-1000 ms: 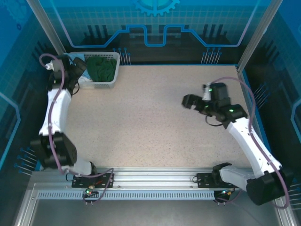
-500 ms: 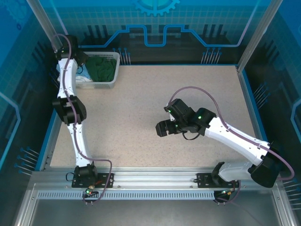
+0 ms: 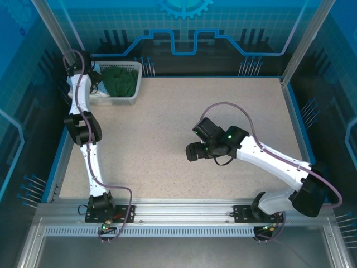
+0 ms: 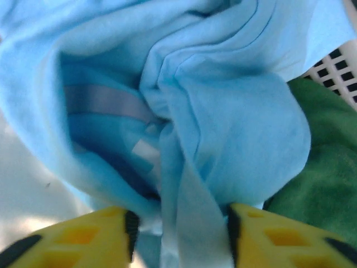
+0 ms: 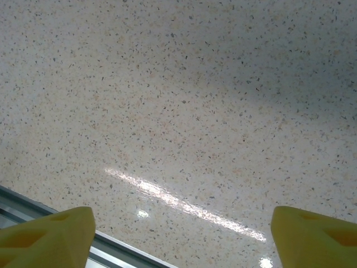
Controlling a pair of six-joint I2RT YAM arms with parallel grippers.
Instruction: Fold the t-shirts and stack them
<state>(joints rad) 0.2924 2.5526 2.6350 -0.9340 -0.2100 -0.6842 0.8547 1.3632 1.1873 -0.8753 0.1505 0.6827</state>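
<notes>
since 1 second earlier my right gripper [image 3: 192, 152] had swung to mid-table, jaws wide over the speckled beige tabletop [image 3: 167, 111]. my left gripper [image 4: 181, 223] had dipped into the white plastic lattice basket [image 3: 120, 101], pinching a fold of the crumpled light blue cloth t-shirt [image 4: 223, 123] beside the fuzzy dark green garment [image 3: 120, 81]. i judged 0 shirts folded or stacked yet.

I see a flat table top [image 3: 167, 128], light tan with lots of tiny dark specks and one bright shiny streak. A white plastic basket with little holes [image 3: 119, 101] sits on it, in the far left corner.
</notes>
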